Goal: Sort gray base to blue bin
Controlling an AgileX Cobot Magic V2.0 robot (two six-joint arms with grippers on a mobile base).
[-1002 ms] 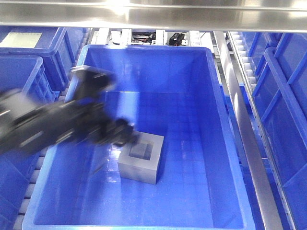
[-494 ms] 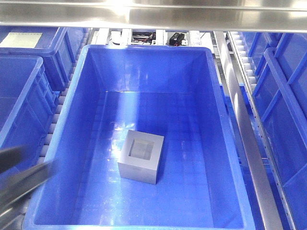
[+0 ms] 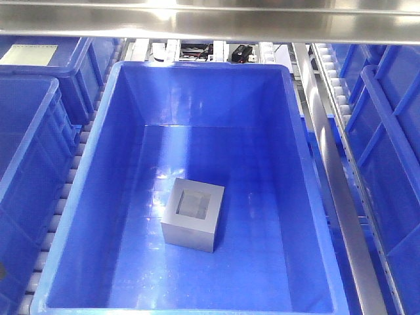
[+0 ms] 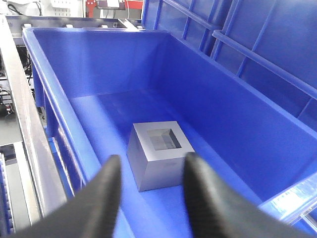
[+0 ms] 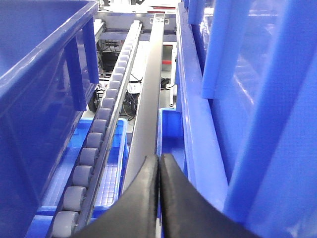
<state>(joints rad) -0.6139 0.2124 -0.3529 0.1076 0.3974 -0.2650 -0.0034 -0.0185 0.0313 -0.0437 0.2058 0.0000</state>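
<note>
The gray base (image 3: pixel 193 214) rests on the floor of the blue bin (image 3: pixel 98 170), left of its middle, pocket facing up. It also shows in the left wrist view (image 4: pixel 161 153) inside the blue bin (image 4: pixel 218 124). My left gripper (image 4: pixel 151 171) is open and empty, above and short of the base, not touching it. My right gripper (image 5: pixel 159 166) is shut on nothing, over a metal rail between bins. Neither arm shows in the front view.
More blue bins (image 3: pixel 29 131) stand to the left and to the right (image 3: pixel 390 164). Roller tracks (image 5: pixel 96 134) and a metal rail (image 3: pixel 328 164) run beside the bin. A steel shelf edge (image 3: pixel 210 23) spans the top.
The left arm has drawn back out of the bin and left the front view toward the lower left. The gray base stays where it was on the bin floor.
</note>
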